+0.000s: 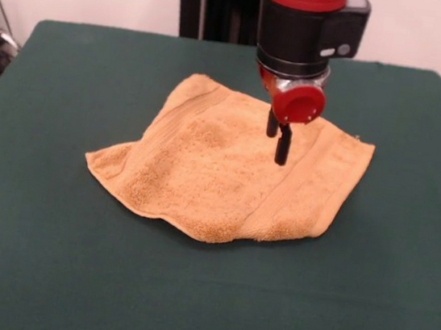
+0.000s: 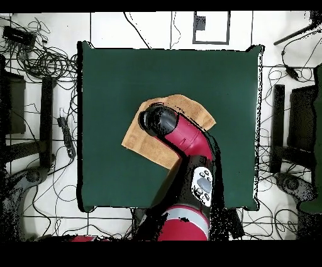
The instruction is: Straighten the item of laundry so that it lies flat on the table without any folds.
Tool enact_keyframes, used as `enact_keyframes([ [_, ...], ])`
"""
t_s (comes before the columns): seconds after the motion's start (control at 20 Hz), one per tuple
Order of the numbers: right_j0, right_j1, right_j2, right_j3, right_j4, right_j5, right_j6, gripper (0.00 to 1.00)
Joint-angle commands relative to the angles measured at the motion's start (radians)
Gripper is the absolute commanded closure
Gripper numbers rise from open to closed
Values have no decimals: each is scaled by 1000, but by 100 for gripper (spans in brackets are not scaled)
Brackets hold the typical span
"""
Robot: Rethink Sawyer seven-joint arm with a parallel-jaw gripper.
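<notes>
Hanging above the towel (image 1: 223,173), the claw (image 1: 280,144) points straight down over the cloth's right-hand portion as the front view shows it. Its dark fingers are fully open with nothing between them; the tips stop well short of the pile.

Location of the work: the towel lies near the middle of the table (image 1: 44,272), somewhat toward the far side in the front view. It is rotated, so its corners point toward the table edges rather than its sides running parallel to them.

Condition: not flat. A fold or doubled layer shows along the near edge and at the near right corner, where the cloth looks thicker and rounded, and a ridge runs lengthwise up the left part. The left corner lies thin and single.

Governing relation: the folded near edge lies toward the camera and slightly left of the claw in the front view, so the next grasp, in my judgement, requires a move that way and downward.

Clearance: green cloth is bare on every side of the towel, widest in the near half. Overhead, the arm (image 2: 188,145) covers much of the towel, leaving only its margins visible. No obstruction noted.
</notes>
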Motion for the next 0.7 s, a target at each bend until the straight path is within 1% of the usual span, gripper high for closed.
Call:
enact_keyframes([
  [0.05, 30, 41, 141, 100, 75, 30, 239, 0],
  [0.35, 31, 47, 152, 109, 98, 0, 242, 0],
  [0.7, 41, 47, 154, 109, 116, -4, 256, 0],
])
